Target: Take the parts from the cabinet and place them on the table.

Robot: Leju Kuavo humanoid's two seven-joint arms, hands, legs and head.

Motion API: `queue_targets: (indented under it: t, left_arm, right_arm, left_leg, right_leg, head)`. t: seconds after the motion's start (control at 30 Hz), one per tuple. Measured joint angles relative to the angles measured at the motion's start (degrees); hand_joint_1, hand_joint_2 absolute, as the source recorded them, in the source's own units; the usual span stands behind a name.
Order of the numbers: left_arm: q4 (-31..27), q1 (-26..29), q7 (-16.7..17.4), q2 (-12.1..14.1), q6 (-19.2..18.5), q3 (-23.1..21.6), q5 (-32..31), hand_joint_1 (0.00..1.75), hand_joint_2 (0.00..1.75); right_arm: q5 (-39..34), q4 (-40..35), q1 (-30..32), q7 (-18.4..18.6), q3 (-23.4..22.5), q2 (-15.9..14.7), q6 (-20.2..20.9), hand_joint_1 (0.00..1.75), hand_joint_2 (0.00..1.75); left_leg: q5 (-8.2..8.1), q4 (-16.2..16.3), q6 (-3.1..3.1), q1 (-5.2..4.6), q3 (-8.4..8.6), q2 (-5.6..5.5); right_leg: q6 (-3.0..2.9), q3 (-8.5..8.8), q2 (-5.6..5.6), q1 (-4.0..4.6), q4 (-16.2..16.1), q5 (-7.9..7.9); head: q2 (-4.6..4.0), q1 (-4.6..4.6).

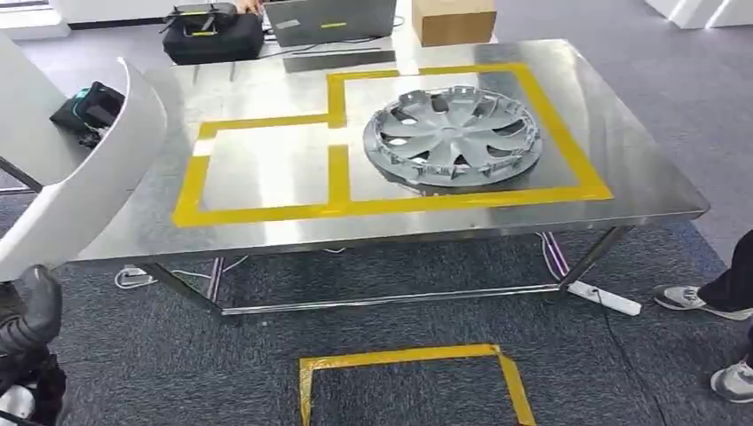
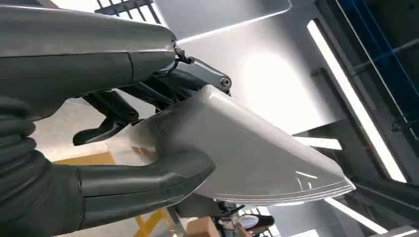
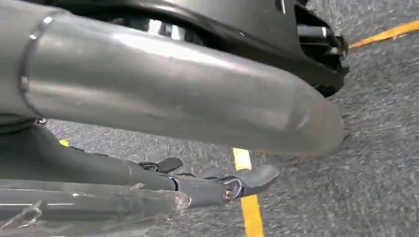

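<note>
White panel (image 1: 67,177): curved part at nine o'clock, raised beside the table's edge, not yet set down.
Left hand (image 2: 148,143): thumb and dark fingers gripped that panel.
Left taped box (image 1: 266,169): held no part yet, by my judgement the panel's spot.
Hubcap (image 1: 453,138): already lay in the right box on the steel table (image 1: 639,177).
Right hand (image 3: 237,182): hung over carpet, fingers apart, holding nothing.

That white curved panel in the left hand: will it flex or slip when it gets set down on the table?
The white curved panel holds its curve unsupported, so probably stiff and light. Its glossy skin looks slippery, and the left hand grips only one end. On the polished steel table, it may rock or slide.
</note>
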Motion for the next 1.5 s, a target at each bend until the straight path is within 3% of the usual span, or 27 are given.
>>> queue_targets:
  t: [0.03,0.13,0.2,0.27,0.33,0.37,0.4,0.47,0.5,0.53,0.57,0.63,0.67,0.7,0.8,0.87,1.03,1.1,1.13,1.17,1.23,1.27,1.3,1.37,1.4,1.43,1.5]
  left_arm:
    - [0.00,0.00,0.02,0.00,-0.11,0.00,0.00,1.75,1.75]
    - [0.00,-0.09,0.02,0.00,-0.26,0.02,-0.09,1.75,1.75]
    - [0.00,-0.13,0.02,0.02,-0.31,0.04,-0.11,1.75,1.75]
    - [0.02,-0.17,0.02,-0.04,-0.33,0.07,-0.13,1.75,1.75]
    - [0.00,-0.23,0.00,-0.07,-0.35,0.07,-0.28,1.75,1.75]
    - [0.02,-0.32,0.02,-0.07,-0.33,0.09,-0.28,1.75,1.75]
    - [0.02,-0.39,0.02,-0.09,-0.26,0.09,-0.31,1.75,1.75]
    - [0.02,-0.42,0.02,-0.09,-0.22,0.09,-0.33,1.75,1.75]
    - [0.04,-0.40,0.02,-0.15,-0.22,0.09,-0.35,1.75,1.75]
    - [0.04,-0.40,0.02,-0.17,-0.20,0.09,-0.35,1.75,1.75]
    - [0.04,-0.41,0.02,-0.17,-0.18,0.09,-0.33,1.75,1.75]
    - [0.04,-0.43,0.02,-0.20,-0.13,0.09,-0.35,1.75,1.75]
    - [0.04,-0.50,0.02,-0.22,-0.11,0.09,-0.33,1.75,1.75]
    - [0.04,-0.48,0.02,-0.24,-0.07,0.11,-0.33,1.75,1.75]
    - [0.04,-0.63,0.02,-0.33,-0.04,0.02,-0.50,1.75,1.75]
    - [0.04,-0.75,0.02,-0.31,-0.02,-0.04,-0.48,1.75,1.75]
    - [0.04,-0.80,0.02,-0.31,-0.02,-0.07,-0.48,1.75,1.75]
    - [0.04,-0.81,0.02,-0.31,-0.02,-0.11,-0.46,1.75,1.75]
    - [0.07,-0.72,0.02,-0.31,0.00,-0.20,-0.46,1.75,1.75]
    - [0.07,-0.74,0.02,-0.31,0.00,-0.24,-0.46,1.75,1.75]
    - [0.09,-0.76,0.02,-0.31,0.02,-0.24,-0.46,1.75,1.75]
    - [0.13,-0.83,0.02,-0.31,0.07,-0.26,-0.46,1.75,1.75]
    - [0.13,-0.83,0.13,-0.31,0.07,-0.28,-0.46,1.75,1.75]
    - [0.13,-0.88,0.20,-0.31,0.11,-0.28,-0.46,1.75,1.75]
    - [0.13,-0.90,0.20,-0.31,0.11,-0.28,-0.46,1.75,1.75]
    - [0.13,-0.87,0.20,-0.31,0.13,-0.24,-0.44,1.75,1.75]
    - [0.13,-1.00,0.22,-0.31,-0.02,-0.24,-0.28,1.75,1.75]
  right_arm:
    - [-0.02,0.00,0.06,0.00,0.00,0.00,0.00,0.00,0.00]
    - [-0.02,0.00,-0.02,0.00,0.00,0.04,0.02,0.00,0.00]
    - [-0.02,0.02,-0.20,0.02,0.00,0.20,0.05,0.00,0.00]
    - [-0.04,0.04,-0.09,0.02,0.00,0.22,0.02,0.00,0.00]
    - [-0.02,0.02,-0.27,0.04,0.00,0.20,-0.02,0.00,0.00]
    - [0.00,0.02,-0.39,0.07,0.00,0.20,-0.02,0.00,0.00]
    - [0.00,0.02,-0.42,0.09,0.00,0.20,-0.02,0.00,0.00]
    - [0.02,0.02,-0.33,0.09,0.00,0.20,-0.09,0.00,0.00]
    - [0.02,0.02,-0.18,0.11,0.00,0.20,-0.13,0.00,0.00]
    - [0.02,0.02,-0.10,0.11,0.00,0.17,-0.15,0.00,0.00]
    - [0.02,0.02,-0.07,0.11,0.00,0.17,-0.15,0.00,0.00]
    - [0.02,0.02,-0.01,0.11,0.00,0.17,-0.17,0.00,0.00]
    - [0.02,0.09,0.16,0.11,0.00,0.22,-0.17,0.00,0.00]
    - [0.02,0.07,-0.06,0.11,0.00,0.20,-0.13,0.00,0.00]
    - [0.04,0.07,-0.16,0.13,0.00,0.20,-0.15,0.00,0.00]
    - [0.07,0.04,-0.18,0.09,0.00,0.17,-0.17,0.00,0.00]
    - [0.07,0.04,-0.18,0.09,0.00,0.17,-0.15,0.00,0.00]
    - [0.07,0.04,-0.23,0.09,0.00,0.17,-0.13,0.00,0.00]
    - [0.07,0.04,-0.11,0.11,0.00,0.17,-0.13,0.00,0.00]
    - [0.04,0.04,-0.07,0.24,-0.02,0.17,-0.15,0.00,0.00]
    - [0.07,0.07,-0.01,0.28,-0.02,0.17,-0.17,0.00,0.00]
    - [0.07,0.04,-0.13,0.31,-0.02,0.17,-0.22,0.00,0.00]
    - [0.07,0.07,-0.22,0.35,-0.02,0.17,-0.24,0.00,0.00]
    - [0.13,0.04,-0.23,0.31,-0.02,0.17,-0.33,0.00,0.00]
    - [0.22,0.02,-0.32,0.31,-0.02,0.15,-0.41,0.00,0.00]
    - [0.24,0.02,-0.35,0.26,-0.02,0.17,-0.41,0.00,0.00]
    - [0.28,0.02,-0.53,0.28,0.00,0.17,-0.39,0.00,0.00]
  left_leg:
    - [1.87,-1.63,0.29,-0.07,-0.18,0.00]
    - [12.50,-13.76,2.27,-1.14,2.92,0.12]
    - [10.40,-16.01,2.71,-1.78,3.01,-0.27]
    - [11.18,-16.90,2.81,-1.65,3.73,-0.31]
    - [11.47,-16.96,3.17,-1.19,5.31,-0.20]
    - [11.20,-16.95,3.53,-1.14,5.76,-0.12]
    - [10.87,-16.95,3.64,-1.13,6.01,-0.05]
    - [9.99,-16.95,3.65,-1.01,6.74,-0.06]
    - [9.44,-16.95,3.60,-0.92,7.33,-0.13]
    - [8.90,-16.95,3.50,-0.84,8.04,-0.21]
    - [8.29,-16.95,3.33,-0.74,8.87,-0.24]
    - [6.85,-16.95,2.84,-0.45,10.81,-0.21]
    - [6.09,-16.89,2.43,-0.73,11.16,-0.20]
    - [5.87,-16.94,2.19,-0.81,11.39,-0.25]
    - [5.95,-17.01,1.35,-0.81,11.84,-0.27]
    - [6.54,-13.28,0.84,-0.78,9.92,-0.02]
    - [6.47,-11.95,0.77,-0.77,9.14,-0.02]
    - [5.18,-7.07,0.45,-0.70,5.90,-0.02]
    - [0.65,0.13,0.12,-0.68,-0.12,-0.01]
    - [6.72,-6.77,0.73,-0.73,0.56,0.00]
    - [13.64,-15.03,1.51,-0.94,2.76,0.35]
    - [10.99,-15.46,1.55,-1.16,2.80,0.49]
    - [10.82,-15.57,1.70,-1.26,3.06,0.43]
    - [10.91,-16.66,2.43,-1.04,3.76,0.25]
    - [11.48,-16.73,2.73,-0.72,4.94,0.17]
    - [10.96,-16.81,3.04,-0.64,5.84,0.30]
    - [10.10,-16.81,3.43,-0.64,6.77,0.32]
  right_leg:
    - [0.01,0.78,0.10,0.13,-0.01,-0.55]
    - [0.19,2.78,0.17,0.31,-0.17,-2.14]
    - [0.99,3.53,0.38,0.65,-0.19,-3.28]
    - [1.68,4.33,0.32,0.79,0.26,-2.84]
    - [2.47,4.47,0.09,0.83,0.82,-4.14]
    - [2.72,3.16,-0.16,0.78,3.57,-4.64]
    - [2.98,0.32,-0.23,0.65,8.12,-5.47]
    - [3.29,-5.44,-0.26,0.59,15.82,-9.16]
    - [3.38,-7.09,-0.26,0.56,16.76,-10.12]
    - [3.50,-7.55,-0.27,0.53,15.49,-9.68]
    - [3.53,-7.17,-0.29,0.48,12.57,-7.84]
    - [3.85,-4.80,-0.36,0.20,3.33,-0.10]
    - [3.69,-4.64,-0.84,0.25,1.54,3.51]
    - [2.55,-4.43,-0.87,0.39,1.28,1.51]
    - [1.27,-3.43,-0.47,0.31,1.22,2.17]
    - [0.60,-2.59,-0.43,0.05,0.83,1.82]
    - [0.42,-2.45,-0.41,0.06,0.73,1.68]
    - [0.13,-2.02,-0.41,0.07,0.63,1.24]
    - [0.00,-0.86,-0.32,0.08,0.62,0.03]
    - [0.23,1.73,-0.11,0.10,0.58,-1.76]
    - [0.71,2.55,-0.08,0.13,0.42,-2.94]
    - [1.22,3.23,0.14,0.34,0.54,-3.56]
    - [1.70,2.98,-0.04,0.32,-0.22,-4.11]
    - [2.49,5.16,-0.20,0.43,-0.59,-3.45]
    - [2.80,5.59,-0.18,0.52,-0.96,-4.32]
    - [3.01,5.13,-0.25,0.50,0.77,-4.71]
    - [3.42,-0.51,-0.31,0.38,9.63,-6.36]
  head:
    - [0.00,-0.04]
    - [-0.02,0.00]
    - [0.00,-0.13]
    - [0.00,-0.11]
    - [0.00,-0.04]
    - [-0.02,0.20]
    - [0.00,0.29]
    - [0.00,0.35]
    - [0.00,0.37]
    - [0.00,0.37]
    - [0.00,0.37]
    - [0.00,0.42]
    - [0.00,0.48]
    - [-0.02,0.55]
    - [0.00,0.42]
    - [0.00,0.42]
    - [-0.02,0.31]
    - [0.00,0.33]
    - [0.00,0.28]
    - [-0.02,0.28]
    - [-0.02,0.30]
    - [-0.02,0.11]
    - [-0.02,0.22]
    - [-0.02,0.26]
    - [0.00,0.11]
    - [-0.04,0.48]
    - [-0.02,0.66]
